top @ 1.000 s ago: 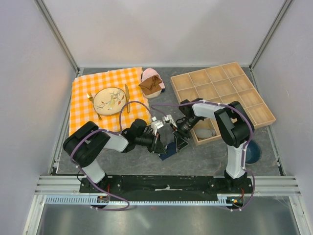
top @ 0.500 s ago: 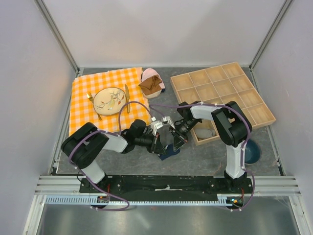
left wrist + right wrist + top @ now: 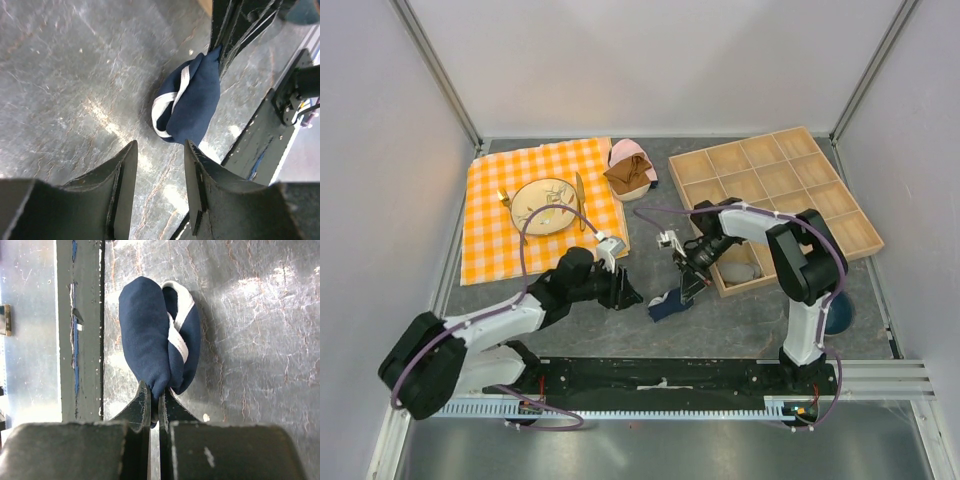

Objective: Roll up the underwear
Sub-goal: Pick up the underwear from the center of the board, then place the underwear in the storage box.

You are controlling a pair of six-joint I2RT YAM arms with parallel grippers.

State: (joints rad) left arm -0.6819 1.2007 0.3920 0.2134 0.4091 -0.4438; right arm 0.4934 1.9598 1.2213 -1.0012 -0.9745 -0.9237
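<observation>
Right wrist — underwear beside rail

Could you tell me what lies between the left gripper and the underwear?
Only bare table; the left wrist view shows nothing else between the left gripper and the underwear.

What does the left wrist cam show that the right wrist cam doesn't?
Only left wrist: the left gripper, open and empty, short of the underwear, and the right gripper seen from outside, nipping the bundle's far end.
Only right wrist: the pinch from the gripper's own side, its fingertips closed with a fold of navy cloth between them.
Both: the underwear bunched up on the grey table, its light trim looping across the bundle.
</observation>
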